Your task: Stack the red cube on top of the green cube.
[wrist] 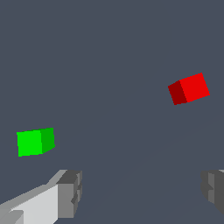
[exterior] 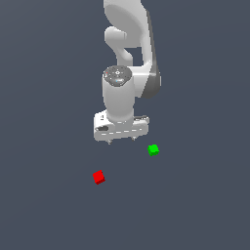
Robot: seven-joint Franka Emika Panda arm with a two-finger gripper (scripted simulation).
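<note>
Overhead, the hand hangs with fingers apart and empty, red cube and green cube well apart.

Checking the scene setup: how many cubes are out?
2. The red cube lies toward the exterior view's left; the green cube lies toward its right. Both sit apart.

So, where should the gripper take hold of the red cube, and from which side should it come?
Probably from straight above, closing on two opposite vertical faces of the red cube. It lies flat on the floor with free space all around, well apart from the green cube, so its sides are reachable. The gripper is open and holds nothing; it may need to turn to match the cube's faces.
</note>
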